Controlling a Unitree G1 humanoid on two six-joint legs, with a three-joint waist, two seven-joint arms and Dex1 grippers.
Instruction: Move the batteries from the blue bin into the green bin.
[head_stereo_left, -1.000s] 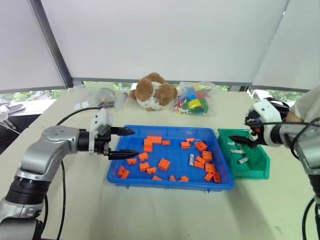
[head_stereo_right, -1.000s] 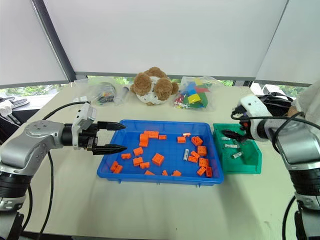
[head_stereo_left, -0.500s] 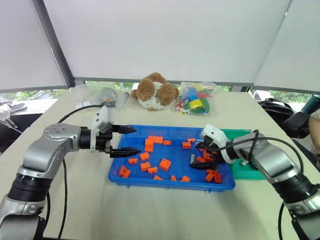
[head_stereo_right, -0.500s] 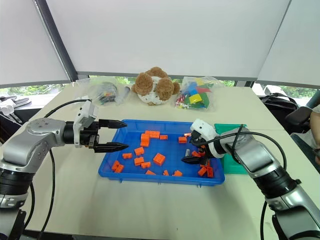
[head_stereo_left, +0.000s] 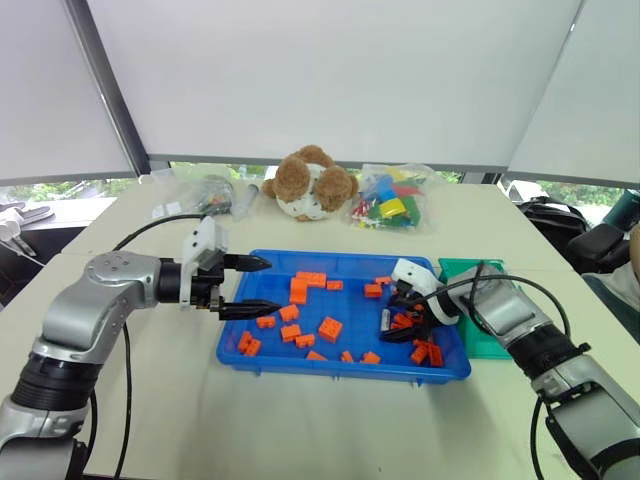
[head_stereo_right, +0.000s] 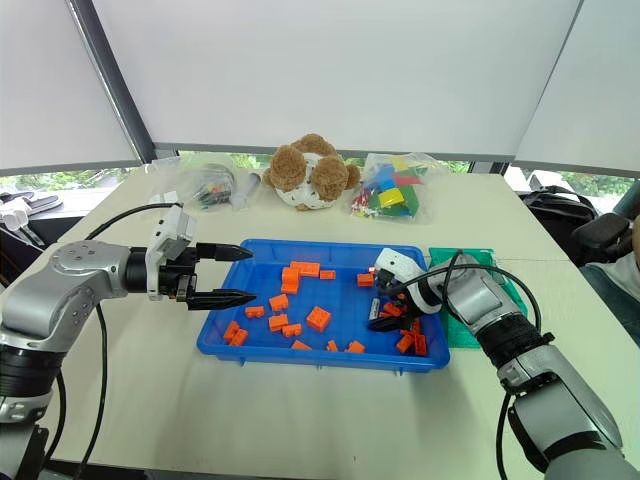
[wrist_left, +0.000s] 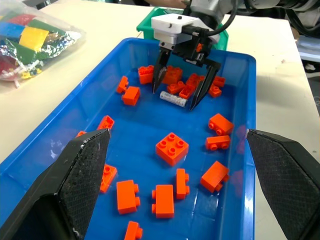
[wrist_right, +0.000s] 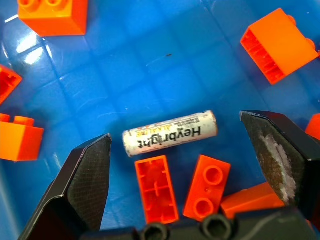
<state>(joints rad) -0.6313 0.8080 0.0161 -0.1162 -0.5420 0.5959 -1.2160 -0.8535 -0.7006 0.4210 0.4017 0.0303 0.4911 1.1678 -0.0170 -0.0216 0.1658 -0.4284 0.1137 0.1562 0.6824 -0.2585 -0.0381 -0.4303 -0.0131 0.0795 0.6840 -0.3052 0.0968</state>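
Note:
The blue bin lies in the middle of the table, strewn with orange bricks. One of the batteries, a silver cylinder with black lettering, lies flat on the bin's floor near its right end. My right gripper is down inside the bin and open, one finger on each side of this battery, without touching it. The green bin stands just right of the blue one, partly hidden by my right forearm. My left gripper hangs open and empty over the blue bin's left rim.
Orange bricks crowd the battery on its right side. Behind the bins sit a brown teddy bear, a clear bag of colourful bricks and another clear bag. A black bag lies at the far right.
My right gripper has swung left from over the green bin and dropped into the blue bin, ending astride the battery. The left gripper has stayed put.

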